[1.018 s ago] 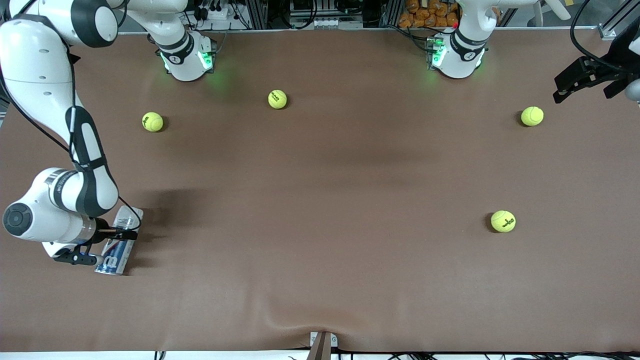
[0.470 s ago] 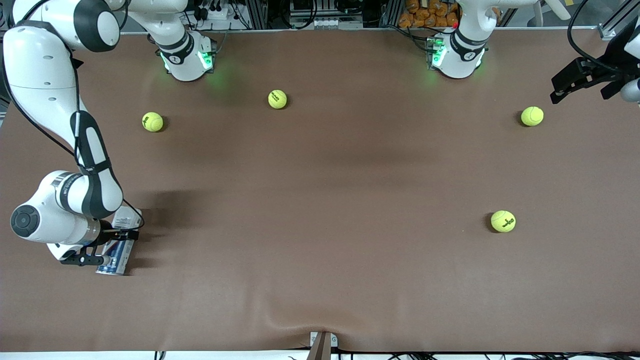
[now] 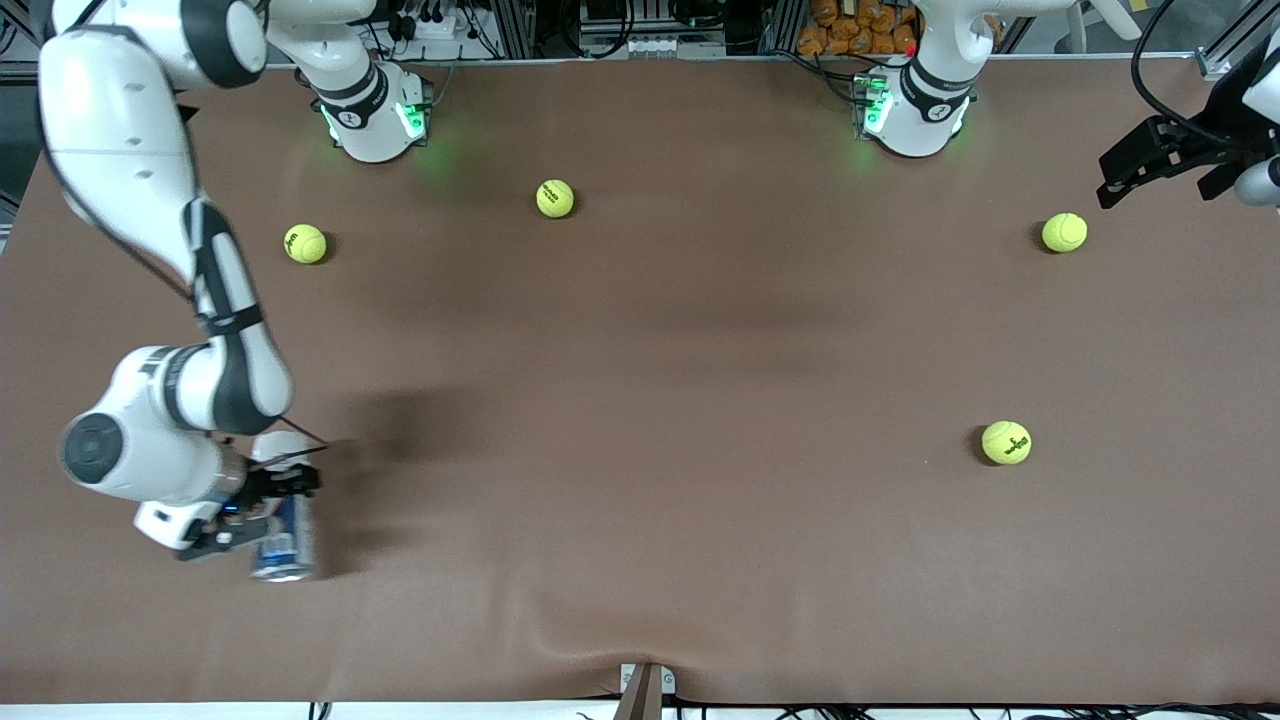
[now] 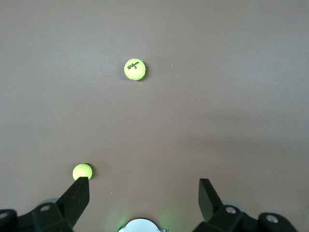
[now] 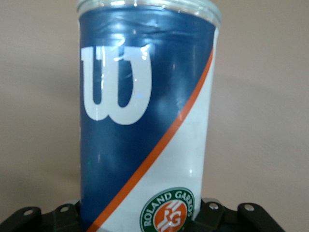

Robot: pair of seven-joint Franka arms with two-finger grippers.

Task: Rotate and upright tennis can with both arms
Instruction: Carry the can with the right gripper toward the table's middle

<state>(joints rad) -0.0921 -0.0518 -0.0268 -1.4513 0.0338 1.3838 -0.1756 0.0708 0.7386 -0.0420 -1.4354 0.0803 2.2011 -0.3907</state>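
Our right gripper [image 3: 258, 510] clamps the can [image 3: 283, 545] near the table's [image 3: 640, 400] right-arm end, low over the cloth; the can lies tilted, silver rim toward the front camera. In the right wrist view its blue label [image 5: 145, 121] fills the frame. Our left gripper [image 3: 1150, 165] waits spread open, high over the left-arm end, above a ball [image 3: 1064, 232].

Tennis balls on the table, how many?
4. One toward the right arm's end, one near the right arm's base, one toward the left arm's end, and one nearest the front camera. None seems hidden.
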